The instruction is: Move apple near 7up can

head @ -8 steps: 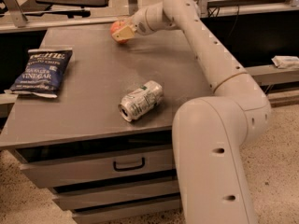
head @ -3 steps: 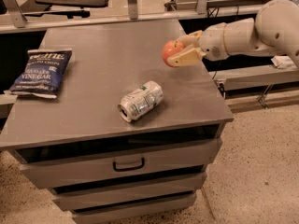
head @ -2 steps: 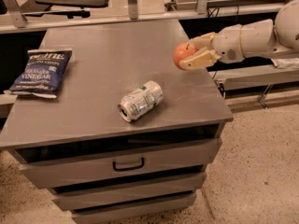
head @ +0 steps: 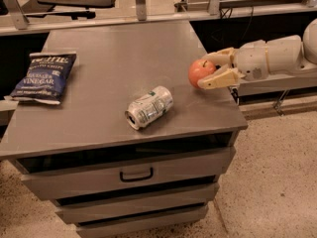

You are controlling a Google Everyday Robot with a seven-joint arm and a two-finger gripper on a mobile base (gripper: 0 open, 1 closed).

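The orange-red apple point(head: 200, 72) is held between the cream fingers of my gripper point(head: 210, 70), which reaches in from the right. It sits low over the right part of the grey cabinet top point(head: 114, 58), near the right edge. The gripper is shut on the apple. The silver 7up can point(head: 149, 107) with green markings lies on its side near the front middle of the top, to the left of and nearer the front than the apple, with a gap between them.
A dark blue chip bag point(head: 43, 77) lies at the left side of the top. The cabinet has drawers below with a handle point(head: 136, 174). Shelving and a dark opening stand behind and to the right.
My gripper has carried the apple from the far middle of the top out to the right, and since a second ago it has lowered it toward the surface near the right edge.
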